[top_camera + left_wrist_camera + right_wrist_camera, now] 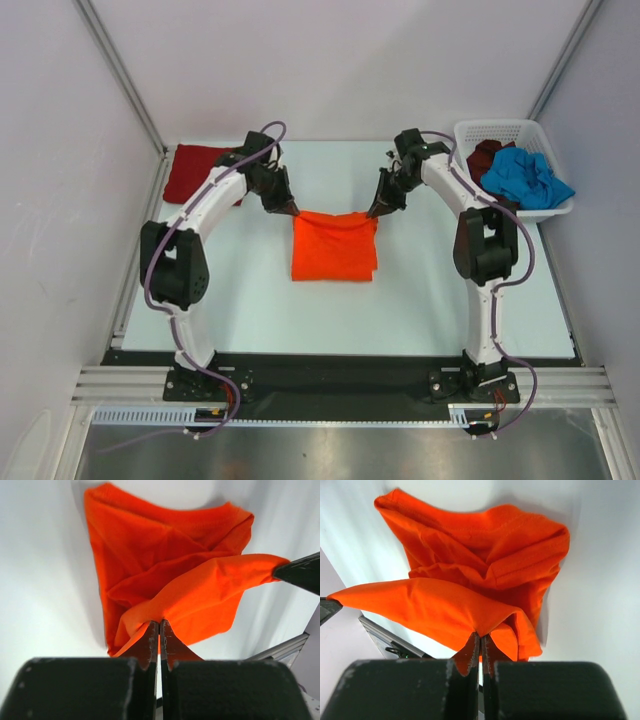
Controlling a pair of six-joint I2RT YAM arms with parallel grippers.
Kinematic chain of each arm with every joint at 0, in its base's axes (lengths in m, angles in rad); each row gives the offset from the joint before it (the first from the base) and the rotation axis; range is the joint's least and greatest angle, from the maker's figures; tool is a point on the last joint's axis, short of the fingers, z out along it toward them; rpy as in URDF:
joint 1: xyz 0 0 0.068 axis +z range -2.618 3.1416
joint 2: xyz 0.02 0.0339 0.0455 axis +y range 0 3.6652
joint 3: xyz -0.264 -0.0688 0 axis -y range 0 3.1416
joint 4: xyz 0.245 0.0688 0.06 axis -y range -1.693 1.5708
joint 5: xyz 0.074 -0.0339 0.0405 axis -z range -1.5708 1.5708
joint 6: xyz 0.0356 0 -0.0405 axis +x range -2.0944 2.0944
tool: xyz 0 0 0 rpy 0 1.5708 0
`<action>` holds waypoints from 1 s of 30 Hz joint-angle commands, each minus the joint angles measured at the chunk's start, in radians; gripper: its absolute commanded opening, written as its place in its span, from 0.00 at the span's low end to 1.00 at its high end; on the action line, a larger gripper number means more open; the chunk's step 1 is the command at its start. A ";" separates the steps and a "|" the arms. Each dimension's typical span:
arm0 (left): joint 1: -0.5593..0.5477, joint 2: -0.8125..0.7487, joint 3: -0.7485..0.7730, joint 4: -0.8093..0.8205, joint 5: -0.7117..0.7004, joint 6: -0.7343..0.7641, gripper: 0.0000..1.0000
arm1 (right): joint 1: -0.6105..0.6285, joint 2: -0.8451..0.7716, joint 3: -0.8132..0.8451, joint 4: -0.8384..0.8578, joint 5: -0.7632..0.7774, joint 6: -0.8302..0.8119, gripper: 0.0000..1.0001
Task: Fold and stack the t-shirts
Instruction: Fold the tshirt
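1. I see my left gripper (292,212) pressed together on the far left corner of the orange t-shirt (335,247); cloth is pinched between its jaws.
2. My right gripper (373,213) pinches the far right corner the same way; the far edge is stretched between the two.
3. The rest of that shirt lies folded on the table (430,290), midway between my arms.
4. A dark red t-shirt (195,170) lies at the table's far left corner; a blue t-shirt (525,175) and a maroon t-shirt (487,155) sit bunched in the white basket (500,128) at far right.
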 commanded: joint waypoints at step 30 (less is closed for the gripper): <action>0.066 0.267 0.220 0.138 0.013 -0.039 0.00 | -0.052 0.270 0.282 0.042 -0.076 0.050 0.02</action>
